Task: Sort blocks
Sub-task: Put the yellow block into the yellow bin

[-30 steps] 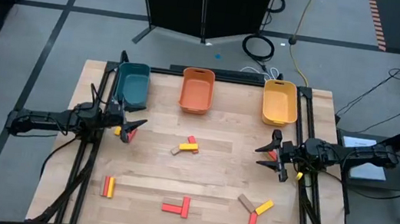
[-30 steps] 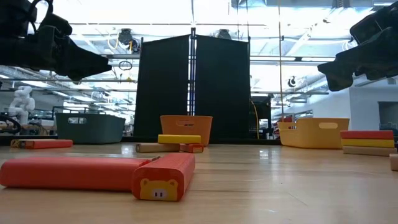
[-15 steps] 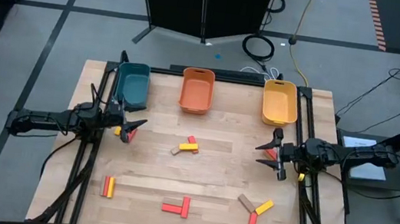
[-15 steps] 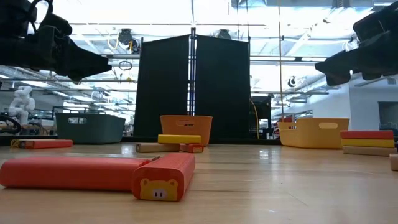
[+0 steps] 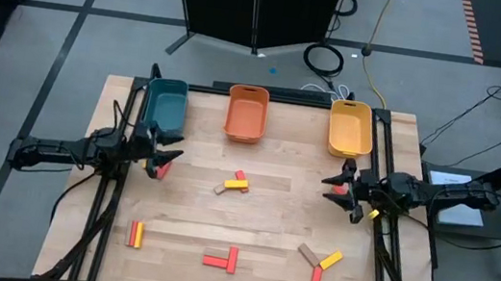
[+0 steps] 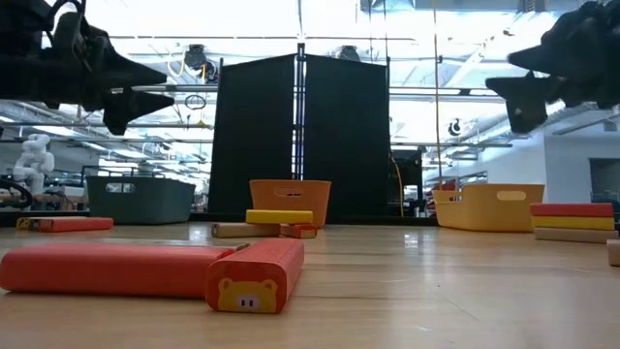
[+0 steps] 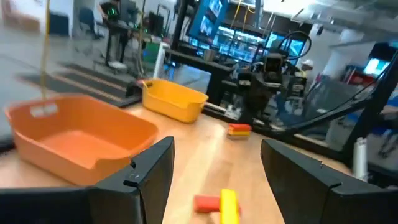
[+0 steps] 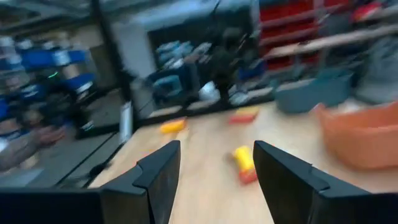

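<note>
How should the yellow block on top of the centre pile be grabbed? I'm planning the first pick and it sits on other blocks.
Take the flat yellow rectangular block across its short width near mid-length, coming straight down. It lies level on top of the tan wooden block beside the small red block, so its long edges look free. The open right claw hovers nearby.

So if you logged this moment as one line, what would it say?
left pincer: open, empty, raised near teal bin | right pincer: open, empty, raised | blocks: all on table
</note>
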